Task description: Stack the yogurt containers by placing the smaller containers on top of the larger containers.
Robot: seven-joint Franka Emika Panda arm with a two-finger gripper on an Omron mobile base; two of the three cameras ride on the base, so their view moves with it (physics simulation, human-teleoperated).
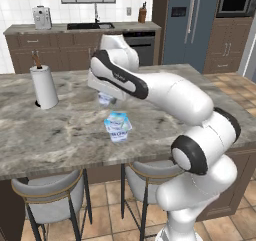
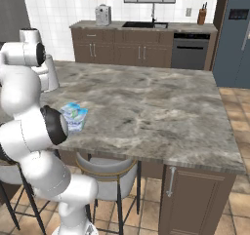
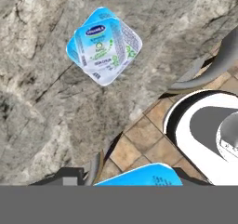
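Jaws clamped on a small yogurt cup point(image 3: 139, 175), lifted off the counter point(image 1: 60, 130) so it can go atop the stacked tub point(image 3: 103, 45).

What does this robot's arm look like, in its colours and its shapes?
The arm is made of thick, rounded, glossy white segments, like smooth tubes linked end to end. Dark, nearly black bands and caps mark the joints where the segments meet. No cables can be made out on it.

Marble island point(image 2: 146, 102), brown cabinets point(image 2: 122, 53), tiled floor point(image 2: 234, 190)
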